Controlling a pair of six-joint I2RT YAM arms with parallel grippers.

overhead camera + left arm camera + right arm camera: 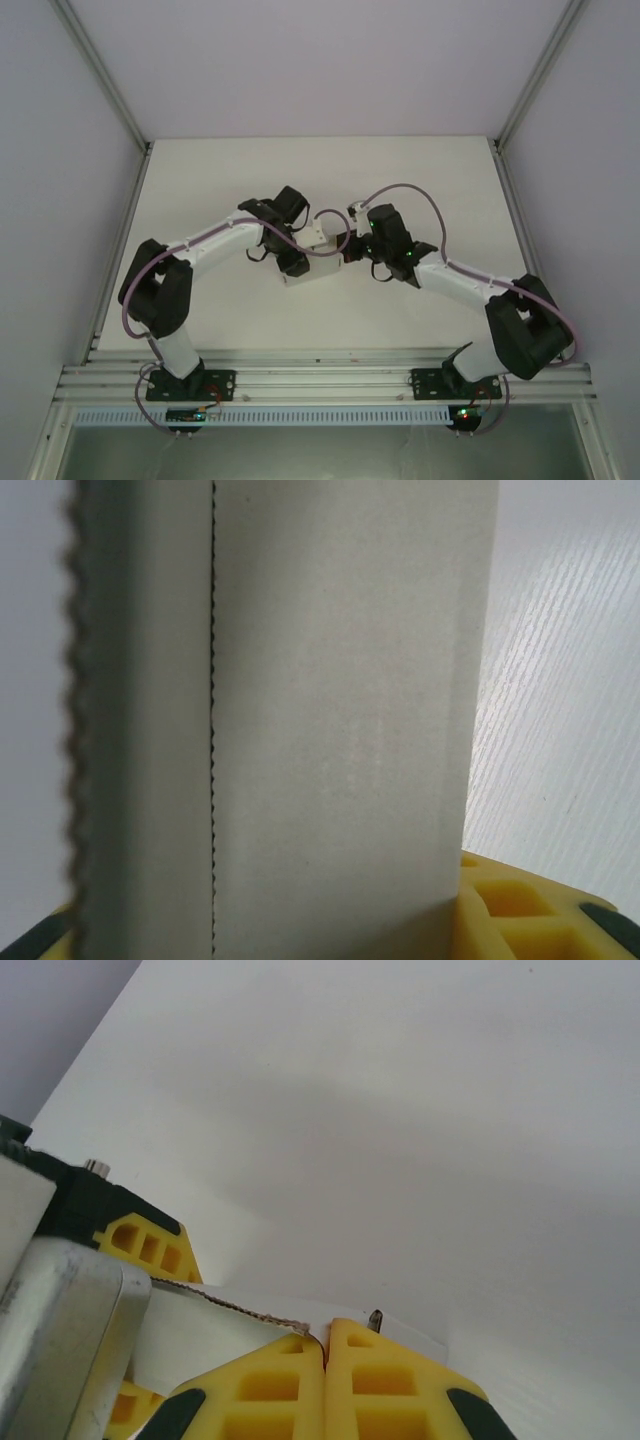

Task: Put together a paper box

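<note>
The paper box [320, 238] is a small white card box held above the middle of the table between both grippers. My left gripper [296, 250] reaches around it from the left. In the left wrist view a wide box panel [340, 730] with a wavy cut edge stands between the yellow fingers [520, 910], and this gripper is opening around the box. My right gripper [350, 246] meets the box from the right. Its yellow fingertips [270, 1380] are pressed together, pinching a thin edge of a box flap [220, 1335] in the seam of the right gripper [326, 1338].
The white table [420, 180] lies open behind and beside the arms. Grey enclosure walls with metal posts [110, 90] stand left and right. An aluminium rail [320, 375] carrying both arm bases runs along the near edge. A finger of the left gripper [150, 1245] shows in the right wrist view.
</note>
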